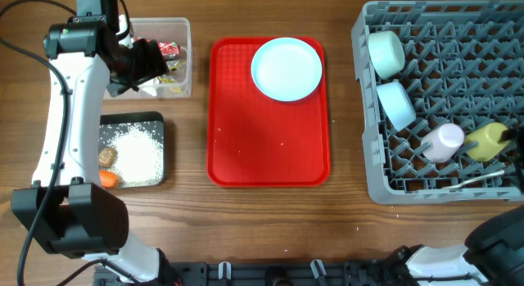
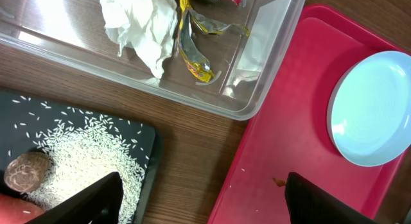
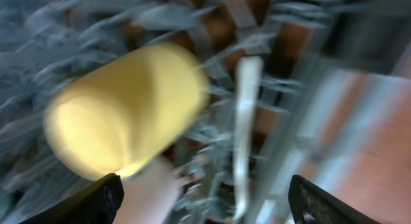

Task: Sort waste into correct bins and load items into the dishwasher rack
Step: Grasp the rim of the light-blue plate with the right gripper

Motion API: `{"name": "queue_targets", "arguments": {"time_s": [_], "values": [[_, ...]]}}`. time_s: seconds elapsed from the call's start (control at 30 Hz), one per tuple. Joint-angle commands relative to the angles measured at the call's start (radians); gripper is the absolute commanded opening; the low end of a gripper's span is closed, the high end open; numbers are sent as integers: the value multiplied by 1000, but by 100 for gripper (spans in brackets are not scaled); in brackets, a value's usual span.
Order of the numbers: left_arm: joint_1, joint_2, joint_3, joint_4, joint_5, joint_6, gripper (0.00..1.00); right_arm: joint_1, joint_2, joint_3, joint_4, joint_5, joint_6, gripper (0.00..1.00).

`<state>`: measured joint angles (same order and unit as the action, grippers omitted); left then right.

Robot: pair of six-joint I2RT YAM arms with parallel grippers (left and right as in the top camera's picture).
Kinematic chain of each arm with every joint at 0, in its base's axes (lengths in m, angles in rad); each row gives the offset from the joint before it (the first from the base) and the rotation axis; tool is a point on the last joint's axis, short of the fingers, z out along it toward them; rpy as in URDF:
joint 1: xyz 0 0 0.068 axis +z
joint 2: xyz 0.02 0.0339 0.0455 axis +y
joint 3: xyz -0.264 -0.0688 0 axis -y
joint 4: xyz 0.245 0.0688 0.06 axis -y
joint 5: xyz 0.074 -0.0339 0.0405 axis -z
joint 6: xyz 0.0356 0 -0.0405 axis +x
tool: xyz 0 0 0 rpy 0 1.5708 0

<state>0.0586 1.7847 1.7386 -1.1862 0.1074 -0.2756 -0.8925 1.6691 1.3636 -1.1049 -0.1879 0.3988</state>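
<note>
The clear tub (image 1: 182, 32) holds the crumpled white tissue (image 2: 141, 25), a yellow wrapper (image 2: 192, 54) and a red wrapper (image 1: 169, 49). The black tray (image 1: 131, 120) holds rice (image 1: 139, 155), the brown lump (image 1: 106, 156) and the carrot (image 1: 107, 179). The light blue plate (image 1: 286, 68) lies on the red tray (image 1: 262, 138). The grey rack (image 1: 385, 183) holds two blue bowls (image 1: 385, 52) (image 1: 396, 103), the pink cup (image 1: 443, 142), the yellow cup (image 1: 487, 138) and the white spoon (image 1: 475, 179). My left gripper (image 2: 202, 185) is open and empty above the tub's near edge. My right gripper (image 3: 202, 185) is open over the yellow cup (image 3: 122, 108) and the spoon (image 3: 247, 121); that view is blurred.
In the left wrist view a strip of bare wood (image 2: 192, 147) runs between the black tray (image 2: 144, 134) and the red tray (image 2: 289, 121), which carries a few crumbs. The plate (image 2: 372, 108) lies to the right. The rack's upright pegs (image 1: 458, 56) stand around the dishes.
</note>
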Motion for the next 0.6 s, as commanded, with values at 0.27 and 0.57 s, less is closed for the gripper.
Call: {"name": "queue_targets", "arguments": {"time_s": [0.27,0.57], "values": [[3,-2,-5,46,15,-2,91,764,-210,150,211,-94,-24,81],[3,-2,-5,42,16,-2,94,1165,155,149,452,117,297,71]]}}
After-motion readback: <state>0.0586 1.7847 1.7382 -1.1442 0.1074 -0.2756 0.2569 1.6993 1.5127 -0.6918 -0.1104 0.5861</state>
